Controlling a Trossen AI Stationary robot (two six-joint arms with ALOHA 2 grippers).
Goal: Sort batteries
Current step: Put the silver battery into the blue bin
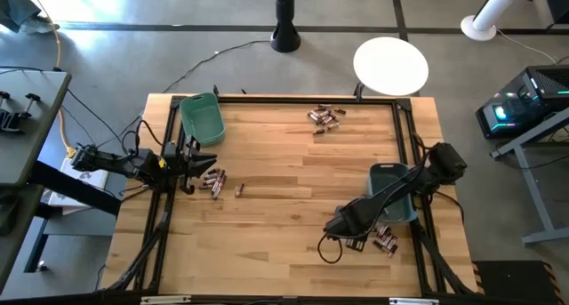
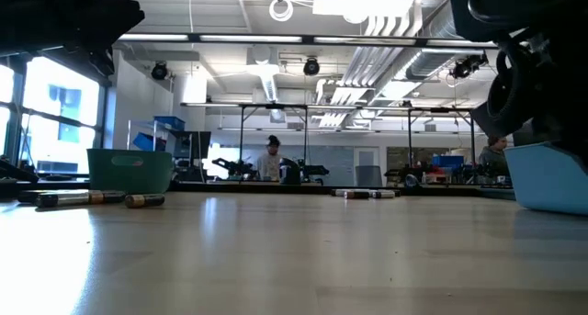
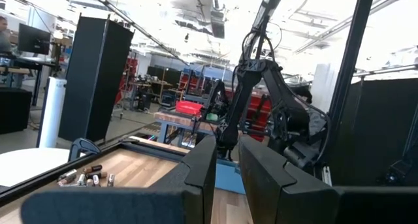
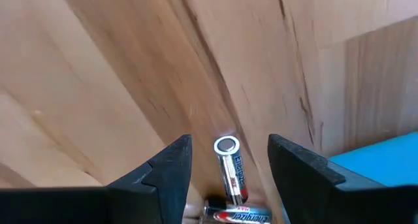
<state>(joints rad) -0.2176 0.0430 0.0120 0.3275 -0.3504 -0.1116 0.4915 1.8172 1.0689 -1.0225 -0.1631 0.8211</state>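
Down at about 5 o'clock on the table point(image 1: 284, 216) from the overhead view, your right gripper point(image 4: 228, 160) is hanging low over a small clump of batteries point(image 1: 384, 241) just beside the near end of the blue bin point(image 1: 395, 191). Its fingers point(image 4: 171, 164) are about half open, and the wrist camera shows one silvery cell point(image 4: 230, 166) lying between them, end cap facing the lens, with another lying crosswise right behind it. I can't tell whether the pads touch it; nothing looks gripped.

Over at 9 o'clock, your left gripper point(image 1: 188, 165) sits near the left edge, just short of a loose scatter of batteries point(image 1: 213, 180), with one stray cell point(image 1: 239, 189) a bit further toward the middle. Its fingers point(image 3: 199, 168) stand close together with only a slim gap, and you can see straight through that gap, so it's carrying nothing.

Up at 11 o'clock the green bin point(image 1: 203, 118) rests tilted against the frame, just beyond the left gripper.

Farthest out, around 1 o'clock, a third pile of batteries point(image 1: 324, 118) lies near the far edge, well apart from both arms.
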